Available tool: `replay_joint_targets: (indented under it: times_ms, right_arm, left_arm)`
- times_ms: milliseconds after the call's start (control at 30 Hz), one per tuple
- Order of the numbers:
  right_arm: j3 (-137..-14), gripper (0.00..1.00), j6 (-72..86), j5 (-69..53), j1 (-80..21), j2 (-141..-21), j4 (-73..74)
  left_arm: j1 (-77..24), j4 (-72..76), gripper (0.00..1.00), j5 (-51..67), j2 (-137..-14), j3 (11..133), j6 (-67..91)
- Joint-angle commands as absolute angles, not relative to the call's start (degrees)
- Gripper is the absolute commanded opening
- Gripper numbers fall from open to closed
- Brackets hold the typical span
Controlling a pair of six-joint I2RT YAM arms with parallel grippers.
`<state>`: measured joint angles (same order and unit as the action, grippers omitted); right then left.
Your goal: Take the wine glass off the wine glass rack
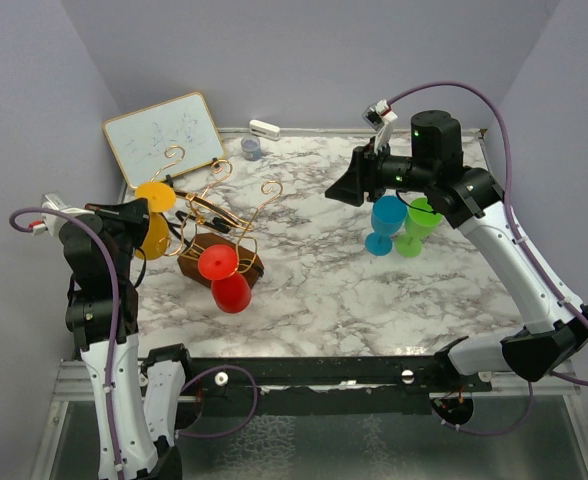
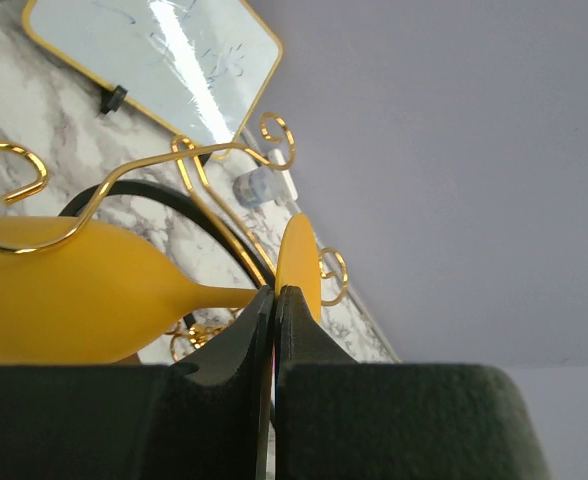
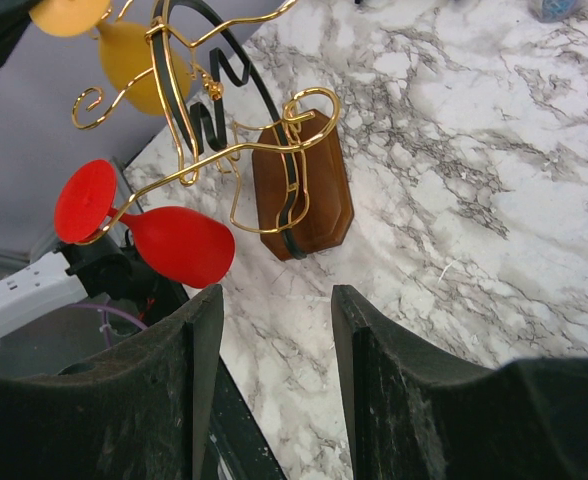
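Observation:
The wine glass rack (image 1: 236, 212) is gold wire on a brown wooden base (image 3: 309, 190), at the table's left. My left gripper holds a yellow wine glass (image 1: 155, 232) upside down at the rack's left arm, bowl (image 2: 64, 295) low and foot (image 2: 299, 255) up. A red wine glass (image 1: 232, 290) hangs from the near arm and shows again as the red wine glass (image 3: 179, 243) in the right wrist view. My left gripper (image 2: 276, 292) is shut, its tips right against the spot where the yellow stem meets the foot, with the stem between them. My right gripper (image 3: 274, 300) hangs open over bare marble, well right of the rack.
A blue glass (image 1: 384, 225) and a green glass (image 1: 416, 226) stand upright on the table under the right arm. A white whiteboard (image 1: 164, 135) leans at the back left. A small grey-blue roll (image 1: 251, 148) and a white object (image 1: 264, 128) lie by the back edge.

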<state>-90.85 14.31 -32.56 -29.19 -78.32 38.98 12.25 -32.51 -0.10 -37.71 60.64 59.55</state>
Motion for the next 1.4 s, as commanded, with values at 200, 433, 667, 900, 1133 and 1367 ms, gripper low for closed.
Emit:
replay_joint_targets:
  times_ms: [200, 433, 667, 900, 1133, 1367]
  right_arm:
    - [-94.09, 0.48, 14.58, -31.55, -29.43, -79.86, 38.28]
    - [-96.76, 0.48, 14.41, -37.45, -29.44, -80.93, 37.97]
    - [-98.73, 0.49, 13.9, -43.96, -29.44, -79.94, 38.05]
    - [-99.24, 0.49, 11.72, -43.18, -29.4, -76.41, 41.28]
    - [-100.54, 0.51, 8.33, -47.16, -29.44, -77.02, 46.46]
    - [-101.78, 0.51, 9.5, -48.78, -29.44, -78.99, 44.57]
  left_arm:
    - [12.3, -24.41, 0.0, 5.72, -45.27, 75.68, 63.55]
    - [12.26, -8.8, 0.0, 16.29, -53.16, 79.01, 71.27]
    - [5.04, 8.5, 0.0, 30.78, -69.4, 89.01, 66.28]
    - [-2.67, 10.64, 0.0, 42.61, -82.23, 99.53, 56.44]
    - [-9.18, 22.04, 0.0, 56.16, -84.35, 94.76, 55.61]
    - [-15.91, 18.32, 0.0, 62.33, -83.06, 92.91, 47.23]
